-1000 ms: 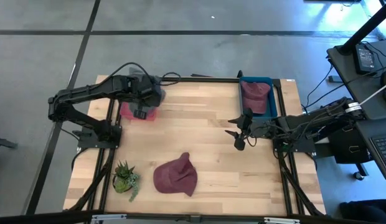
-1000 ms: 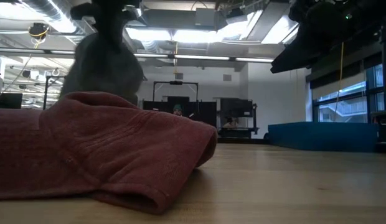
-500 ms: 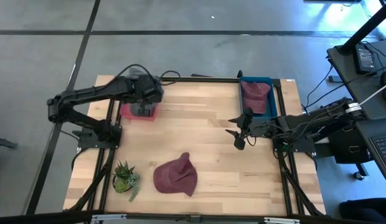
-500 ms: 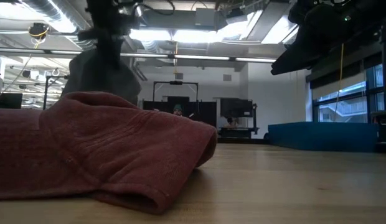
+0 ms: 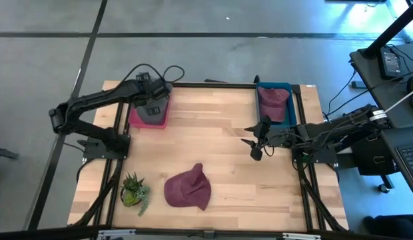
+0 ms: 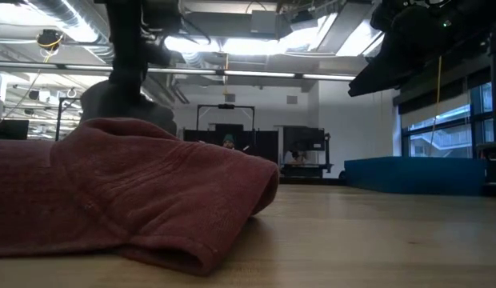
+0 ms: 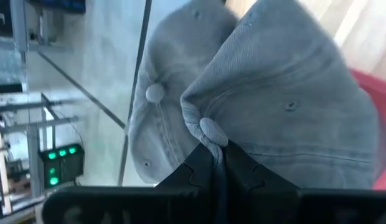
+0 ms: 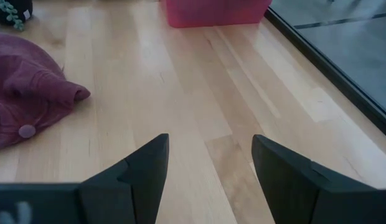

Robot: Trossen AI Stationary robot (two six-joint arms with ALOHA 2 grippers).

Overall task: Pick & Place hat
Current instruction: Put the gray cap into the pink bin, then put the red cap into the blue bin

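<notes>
My left gripper [image 5: 151, 105] is shut on a grey cap [image 7: 286, 93] over the pink bin [image 5: 136, 119] at the table's far left. The cap also shows in the low view [image 6: 112, 100], behind the maroon hat. That maroon hat [image 5: 188, 189] lies flat on the table near the front edge and fills the low view's left [image 6: 128, 192]. My right gripper [image 5: 256, 141] is open and empty above the table's right middle; its wrist view shows the maroon hat [image 8: 25, 106] ahead of it. My left gripper pinches a bunched fold of the grey cap's crown [image 7: 208, 132], next to a small button, between its two shut fingers. The fingers come from above, pointing down. The cap hangs below them over the pink bin [image 7: 383, 93]; I cannot tell whether it touches the bin.
A blue bin [image 5: 276, 87] at the far right holds another maroon hat [image 5: 273, 104]. A small potted plant [image 5: 133, 191] stands at the front left, beside the maroon hat. Bare wood lies between the two bins and in the table's middle.
My left gripper has gone down over the pink bin with the grey cap, which now hangs lower than a second ago. The gripper stays shut on it. My right arm has kept still.
</notes>
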